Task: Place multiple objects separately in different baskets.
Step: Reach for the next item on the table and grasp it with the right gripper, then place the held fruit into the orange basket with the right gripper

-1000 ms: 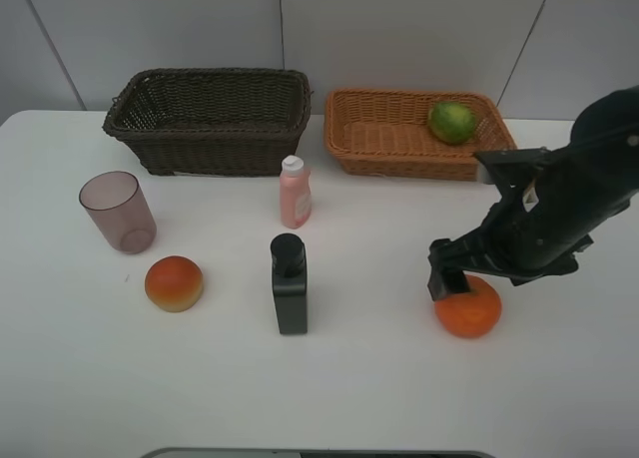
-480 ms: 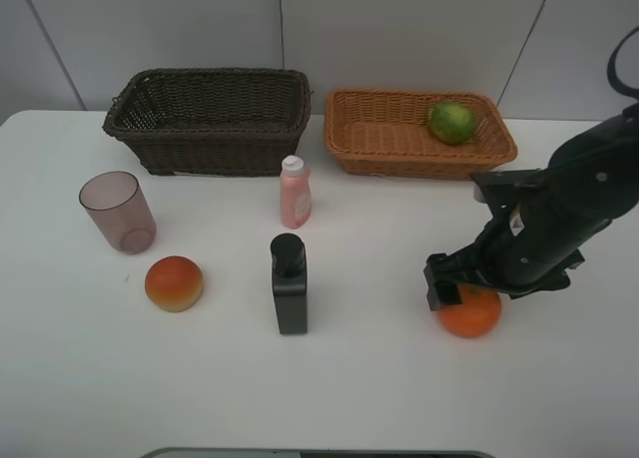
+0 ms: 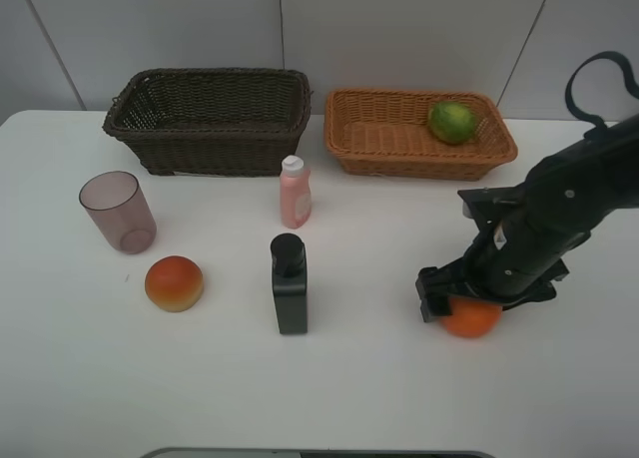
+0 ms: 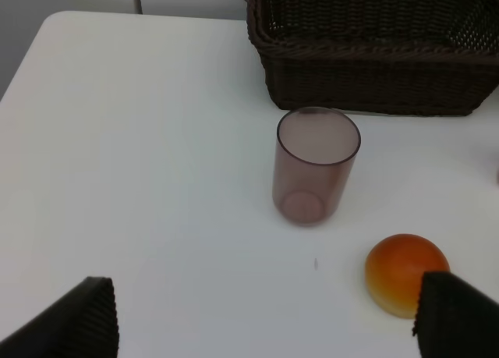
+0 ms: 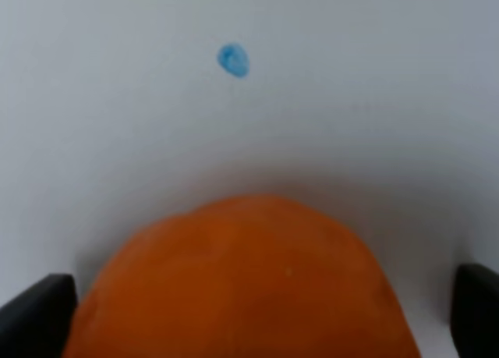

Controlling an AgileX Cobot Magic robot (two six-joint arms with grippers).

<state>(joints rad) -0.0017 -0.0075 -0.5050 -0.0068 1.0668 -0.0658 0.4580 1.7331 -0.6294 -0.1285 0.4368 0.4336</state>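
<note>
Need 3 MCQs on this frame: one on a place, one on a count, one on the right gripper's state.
1. Where is the lime?
A) in the dark brown basket
B) in the tan basket
C) on the table

2. How many items stand or lie on the table outside the baskets?
A) three
B) five
C) six

3. The right gripper is:
A) open around the orange
B) shut above it
C) holding a bottle

Answers:
1 B: the lime lies inside the tan basket.
2 B: cup, red-orange fruit, pink bottle, black bottle, orange.
3 A: the right wrist view shows the fingers wide apart, with the orange between them.
</note>
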